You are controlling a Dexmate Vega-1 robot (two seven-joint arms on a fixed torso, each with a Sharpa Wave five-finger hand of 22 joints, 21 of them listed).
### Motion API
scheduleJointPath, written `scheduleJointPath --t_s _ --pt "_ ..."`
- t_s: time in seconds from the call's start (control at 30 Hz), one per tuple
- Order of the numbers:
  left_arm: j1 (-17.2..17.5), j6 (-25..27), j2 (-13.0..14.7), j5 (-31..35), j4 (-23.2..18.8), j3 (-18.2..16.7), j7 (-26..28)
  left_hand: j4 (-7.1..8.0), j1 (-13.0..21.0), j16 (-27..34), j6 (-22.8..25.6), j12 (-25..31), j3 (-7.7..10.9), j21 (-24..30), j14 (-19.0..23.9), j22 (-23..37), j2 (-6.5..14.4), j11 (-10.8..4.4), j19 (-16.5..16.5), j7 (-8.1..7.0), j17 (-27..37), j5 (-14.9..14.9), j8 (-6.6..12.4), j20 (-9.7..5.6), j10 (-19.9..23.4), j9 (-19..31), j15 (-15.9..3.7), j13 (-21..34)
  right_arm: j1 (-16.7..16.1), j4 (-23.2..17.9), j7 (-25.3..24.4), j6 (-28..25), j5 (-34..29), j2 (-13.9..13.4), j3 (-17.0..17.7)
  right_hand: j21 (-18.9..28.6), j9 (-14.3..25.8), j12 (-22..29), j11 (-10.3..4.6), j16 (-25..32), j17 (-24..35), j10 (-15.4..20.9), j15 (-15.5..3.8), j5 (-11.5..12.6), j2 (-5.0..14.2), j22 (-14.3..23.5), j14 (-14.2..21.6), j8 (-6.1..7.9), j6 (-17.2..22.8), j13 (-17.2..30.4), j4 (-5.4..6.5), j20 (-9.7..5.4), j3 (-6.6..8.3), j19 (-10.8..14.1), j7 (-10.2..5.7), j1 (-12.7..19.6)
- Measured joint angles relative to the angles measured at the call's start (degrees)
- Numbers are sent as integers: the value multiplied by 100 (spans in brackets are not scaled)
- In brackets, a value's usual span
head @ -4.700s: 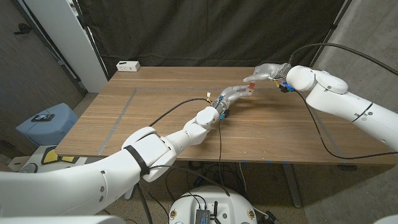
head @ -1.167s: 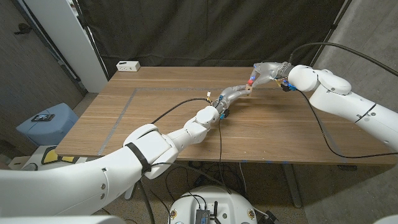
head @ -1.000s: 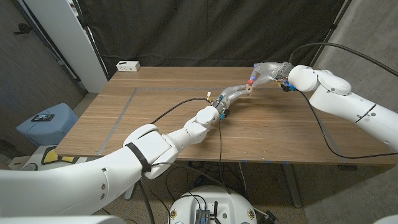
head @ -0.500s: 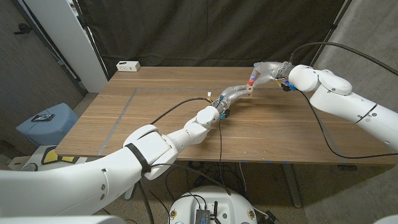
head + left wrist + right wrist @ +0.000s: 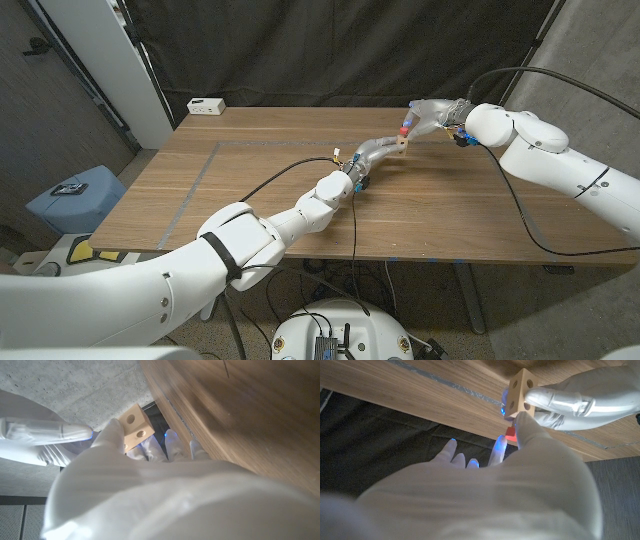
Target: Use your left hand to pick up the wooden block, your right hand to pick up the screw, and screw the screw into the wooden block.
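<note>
left hand [image 5: 376,152] fingers grip wooden block [image 5: 522,383] | right hand [image 5: 424,117] fingers seemingly pinch red-headed screw [image 5: 510,436] at block

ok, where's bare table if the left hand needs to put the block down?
Bare wood inside the tape outline, on the table's left half, and along the near edge right of the left arm. Crowded at the far middle, where the left hand holds the block against the right hand and its screw.

The wooden table [image 5: 270,200] carries a rectangular outline of grey tape [image 5: 205,170] on its surface. A small white box [image 5: 206,105] lies on the table beyond the tape's far left corner.
</note>
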Motion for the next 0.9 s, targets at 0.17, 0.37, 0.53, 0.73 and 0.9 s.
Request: scheduleJointPath --t_s 0.17,0.37,0.53,0.73,0.9 --pt "15 -3 26 39 -46 19 34 -79 -29 0 110 0 -4 0 38 0 -33 -13 9 20 -13 -14 24 -34 96 -6 4 -48 2 -22 29 -10 -2 -11 1 0 0 0 41 0 15 -40 31 0 -4 0 -31 -2 22 0 44 22 -35 -21 24 -89" --pt "29 -4 52 85 -98 37 84 -105 31 0 175 0 19 0 38 0 -93 -22 -9 8 -27 -15 43 -78 104 -4 4 -76 41 -37 71 -21 -21 -14 1 0 -27 0 95 0 15 -50 53 0 6 0 -52 -41 23 0 83 21 -44 -83 85 -161" --pt "31 -4 66 127 -112 59 115 -149 63 0 203 0 21 0 38 0 -125 -21 9 -20 -27 -15 43 -95 164 -1 4 -103 78 -34 111 -21 -31 -9 -12 0 -53 0 126 0 14 -18 62 0 9 0 -61 -51 23 0 106 21 -67 -82 84 -208" --pt "8 -4 63 127 -73 80 115 -150 63 0 205 0 21 0 38 0 -125 -21 9 -19 -13 -15 43 -95 164 -1 4 -103 78 -34 166 -9 -35 -9 -12 0 -53 0 157 0 14 -49 84 23 21 0 -82 -63 23 0 130 52 -91 -113 84 -281" --pt "-33 -5 40 171 -2 95 164 -178 99 0 256 0 39 0 38 0 -162 -21 9 -14 -27 -16 43 -95 164 -3 4 -103 177 22 245 4 -36 13 -40 0 -80 0 176 0 14 -29 93 23 48 0 -92 -63 54 0 154 52 -115 -112 115 -315"
